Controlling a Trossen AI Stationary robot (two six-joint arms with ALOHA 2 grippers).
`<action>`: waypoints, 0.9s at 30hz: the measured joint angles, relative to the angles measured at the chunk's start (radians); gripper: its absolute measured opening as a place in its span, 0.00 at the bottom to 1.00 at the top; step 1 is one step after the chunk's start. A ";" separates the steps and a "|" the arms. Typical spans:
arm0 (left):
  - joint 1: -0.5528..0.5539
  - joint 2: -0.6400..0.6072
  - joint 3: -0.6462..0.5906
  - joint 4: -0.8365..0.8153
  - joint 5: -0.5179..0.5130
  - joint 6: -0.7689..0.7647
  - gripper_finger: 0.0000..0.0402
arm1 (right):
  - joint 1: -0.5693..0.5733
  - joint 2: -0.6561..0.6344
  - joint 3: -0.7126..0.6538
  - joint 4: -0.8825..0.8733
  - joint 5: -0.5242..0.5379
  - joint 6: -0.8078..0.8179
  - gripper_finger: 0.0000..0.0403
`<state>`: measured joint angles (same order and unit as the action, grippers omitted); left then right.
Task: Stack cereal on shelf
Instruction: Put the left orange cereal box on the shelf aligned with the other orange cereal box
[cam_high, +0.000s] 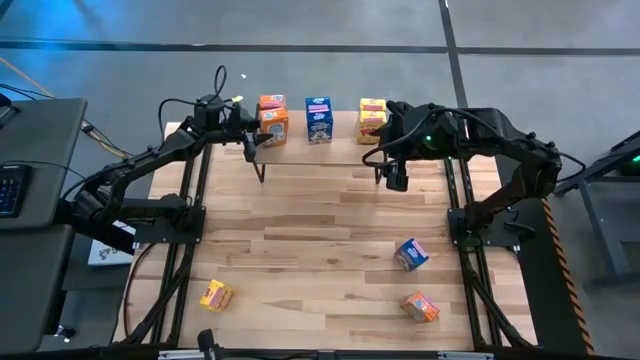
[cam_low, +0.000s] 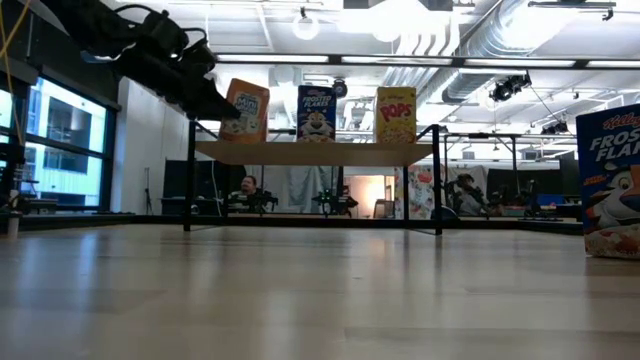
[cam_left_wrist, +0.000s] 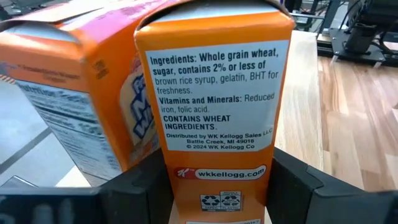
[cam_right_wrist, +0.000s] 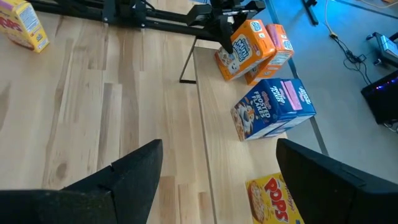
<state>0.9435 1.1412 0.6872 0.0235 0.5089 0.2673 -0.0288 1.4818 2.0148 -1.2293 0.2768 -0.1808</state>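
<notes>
Left end effector (cam_high: 252, 138) clamps an upright orange cereal box (cam_left_wrist: 214, 118) at the shelf's (cam_high: 300, 152) left end, touching a second orange box (cam_high: 270, 103) behind. Right end effector (cam_high: 397, 180) hangs wide, empty, off the shelf's right front edge, near the shelved yellow box.

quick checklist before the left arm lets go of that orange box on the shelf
1. Left gripper closed on the front orange box: ok.
2. Box over the shelf, beside the second orange box: ok.
3. Box bottom resting flat on the shelf: cannot tell.
4. Clear of the blue box next along: ok.
5. Right gripper open and away from the drop spot, near the yellow box: ok.
6. All boxes shelved: not ok, three remain on the table.
</notes>
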 joint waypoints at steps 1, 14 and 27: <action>0.001 0.000 0.000 -0.001 0.002 0.000 0.47 | 0.000 0.000 0.000 0.000 0.000 0.000 0.76; 0.000 0.000 0.000 -0.003 0.001 0.006 0.47 | 0.000 0.000 0.000 0.024 0.000 0.000 0.76; -0.001 0.000 0.000 -0.005 -0.022 -0.002 0.47 | 0.000 0.001 0.000 0.024 0.000 0.001 0.76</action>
<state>0.9424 1.1412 0.6872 0.0187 0.4873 0.2649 -0.0288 1.4826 2.0148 -1.2057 0.2771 -0.1802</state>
